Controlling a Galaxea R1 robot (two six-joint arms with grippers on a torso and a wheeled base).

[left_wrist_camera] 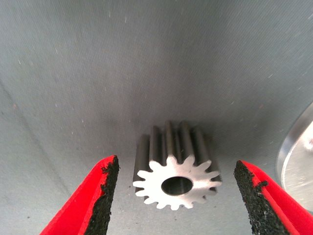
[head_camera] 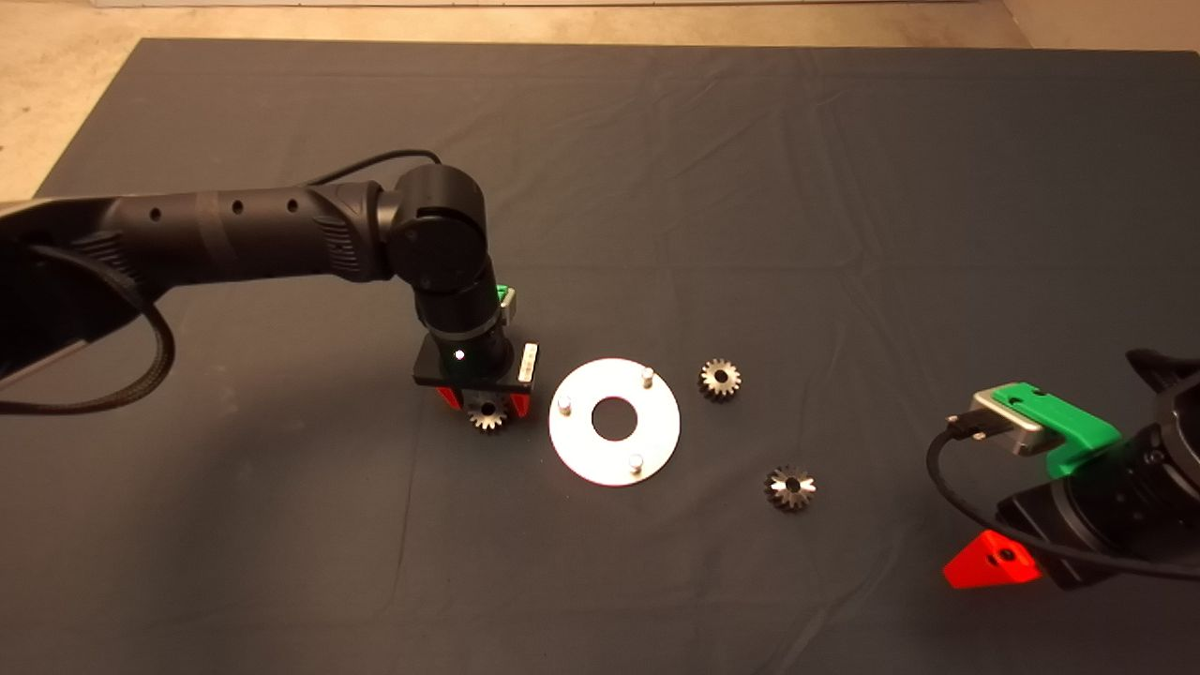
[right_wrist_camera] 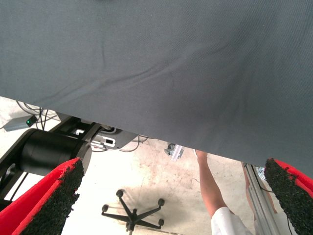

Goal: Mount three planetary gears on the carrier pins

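Observation:
A flat round silver plate (head_camera: 614,422) with a large central hole lies mid-mat with three bare carrier pins (head_camera: 564,405) standing on it. Three small steel planetary gears lie on the mat: one (head_camera: 488,413) just left of the plate, one (head_camera: 720,379) to its right and one (head_camera: 790,487) to its lower right. My left gripper (head_camera: 487,405) is down over the left gear with its fingers open on either side. In the left wrist view that gear (left_wrist_camera: 175,171) lies between the pads (left_wrist_camera: 105,191) without touching them. My right gripper (head_camera: 994,561) waits open at the lower right edge.
The plate's edge (left_wrist_camera: 298,161) shows beside the left gear in the left wrist view. The right wrist view looks past the mat's edge (right_wrist_camera: 146,132) at the floor, an office chair base (right_wrist_camera: 132,213) and a person's arm (right_wrist_camera: 210,188).

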